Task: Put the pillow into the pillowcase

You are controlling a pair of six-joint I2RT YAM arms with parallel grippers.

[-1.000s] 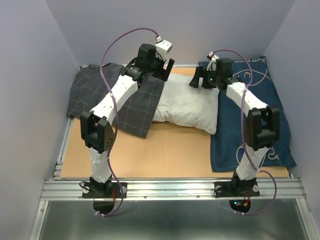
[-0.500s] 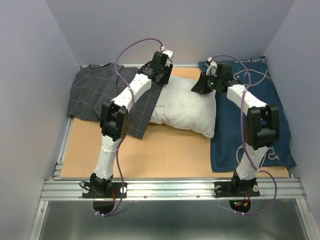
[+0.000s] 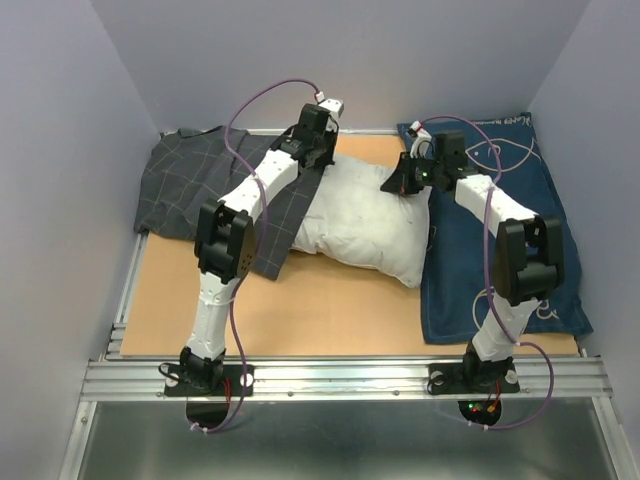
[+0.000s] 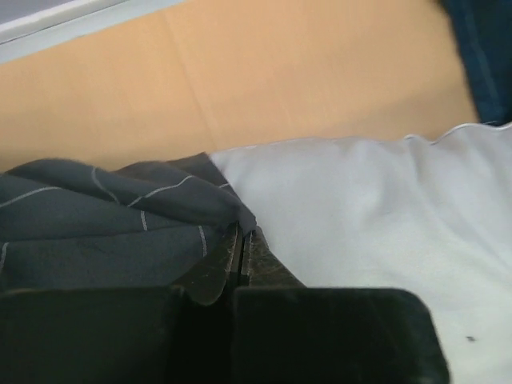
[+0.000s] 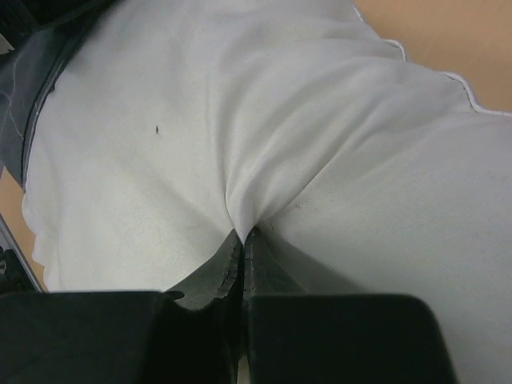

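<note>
The white pillow [image 3: 365, 220] lies across the middle back of the table, its left end against the dark grey grid-patterned pillowcase [image 3: 190, 180], which is spread at the back left. My left gripper [image 3: 318, 152] is at the pillow's far left corner. In the left wrist view it [image 4: 242, 232] is shut on a bunched fold of the pillowcase [image 4: 96, 232], right beside the pillow [image 4: 376, 208]. My right gripper [image 3: 400, 182] is on the pillow's far right end. In the right wrist view it [image 5: 242, 234] is shut on a pinch of the pillow's [image 5: 160, 120] white cover.
A navy blue cloth with white drawings [image 3: 510, 250] lies along the right side, partly under the pillow's right end. Grey walls close in the left, back and right. Bare brown tabletop [image 3: 330, 310] runs in front of the pillow to the aluminium rail [image 3: 340, 375].
Both grippers have gone from open to shut. The left arm swung right, down to the pillow's left corner. The right gripper dropped onto the pillow, which has shifted slightly nearer and to the left.
</note>
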